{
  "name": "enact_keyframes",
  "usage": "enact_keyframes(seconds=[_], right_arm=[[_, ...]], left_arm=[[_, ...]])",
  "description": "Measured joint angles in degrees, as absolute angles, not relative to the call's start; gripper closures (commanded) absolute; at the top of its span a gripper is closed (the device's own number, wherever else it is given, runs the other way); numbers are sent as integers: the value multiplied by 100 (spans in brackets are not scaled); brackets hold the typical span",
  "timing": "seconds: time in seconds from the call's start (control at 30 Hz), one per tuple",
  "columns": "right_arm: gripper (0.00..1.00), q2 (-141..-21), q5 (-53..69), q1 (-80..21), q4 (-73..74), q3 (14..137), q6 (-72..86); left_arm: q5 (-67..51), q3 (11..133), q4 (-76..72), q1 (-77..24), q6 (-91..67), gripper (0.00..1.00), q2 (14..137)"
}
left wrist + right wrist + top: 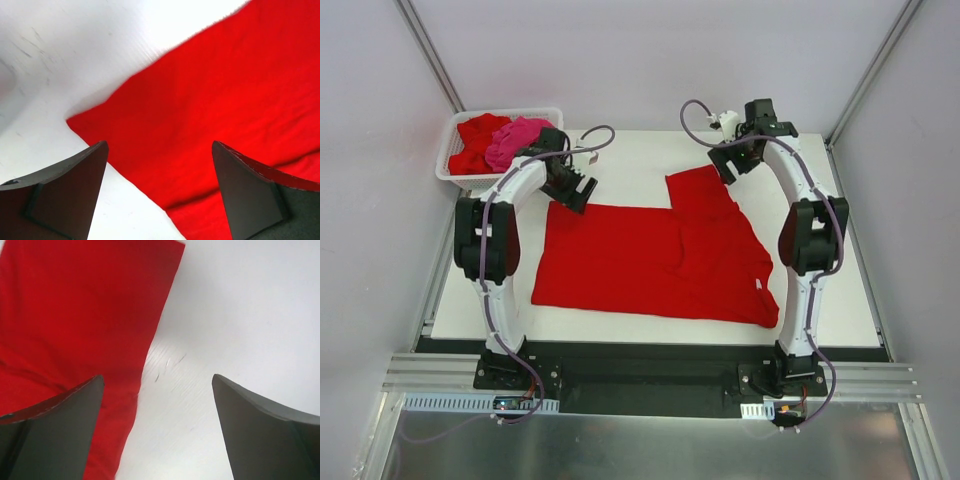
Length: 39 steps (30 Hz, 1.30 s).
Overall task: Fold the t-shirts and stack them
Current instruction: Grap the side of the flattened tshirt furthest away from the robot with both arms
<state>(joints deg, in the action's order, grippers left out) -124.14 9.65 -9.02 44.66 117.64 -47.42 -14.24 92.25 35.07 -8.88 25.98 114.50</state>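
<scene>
The white table (640, 160) fills the middle of my overhead view. On it, between my two arms, a bright red t-shirt (640, 265) lies spread flat. It is a wide rectangle, with one narrower part jutting toward the far edge on my right side and some soft creases across its middle.

At the far left corner of the table stands a white lattice basket (446, 152). It holds a bunched red t-shirt (475, 140) and, beside it on the right, a crumpled hot pink t-shirt (517, 140).

My left gripper (159, 145) hangs over the far left corner of the spread shirt. Its jaws are wide apart with nothing between them but air. That corner of cloth shows in the gap, with bare table to its left.

My right gripper (157, 377) hangs over the far edge of the jutting part, also spread wide and holding nothing. The cloth's straight side edge runs down between the fingers. The left finger is over red fabric and the right finger is over white tabletop.

I cannot tell from either wrist view whether a fingertip touches the cloth.
</scene>
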Motion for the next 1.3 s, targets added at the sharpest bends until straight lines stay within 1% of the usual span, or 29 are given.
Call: enact_keyframes(seconds=[0.27, 0.53, 0.77, 0.8, 0.9, 1.0, 1.17, 1.23, 1.3], right_arm=[[9, -13148, 609, -1151, 3509, 11799, -4915], [9, -13705, 475, -1337, 3208, 12223, -5181], [9, -13677, 432, -1378, 3234, 12175, -5317], [9, -13585, 436, -1382, 3267, 12088, -5325], [8, -12873, 456, -1457, 3487, 11196, -5378], [7, -11789, 464, -1629, 3739, 10042, -5496], [8, -9854, 504, -1900, 4125, 8283, -5699], [8, -9282, 473, -1946, 4014, 7485, -5787], [8, -8993, 373, -2005, 3944, 6827, -5854]], left_arm=[[-1127, 9745, 3503, -888, 2755, 14, 11896], [-773, 10208, 3516, -888, 3092, 15, 12525], [-652, 10256, 3605, -888, 3258, 14, 12549], [-657, 10237, 3627, -891, 3249, 14, 12519], [-696, 9852, 3664, -908, 3249, 12, 12199], [-663, 8888, 3673, -1024, 3354, 12, 11417], [-666, 7255, 3892, -1616, 3653, 12, 9861], [-703, 6842, 3942, -1774, 3752, 12, 9553], [-687, 6471, 3903, -1800, 3850, 12, 9459]])
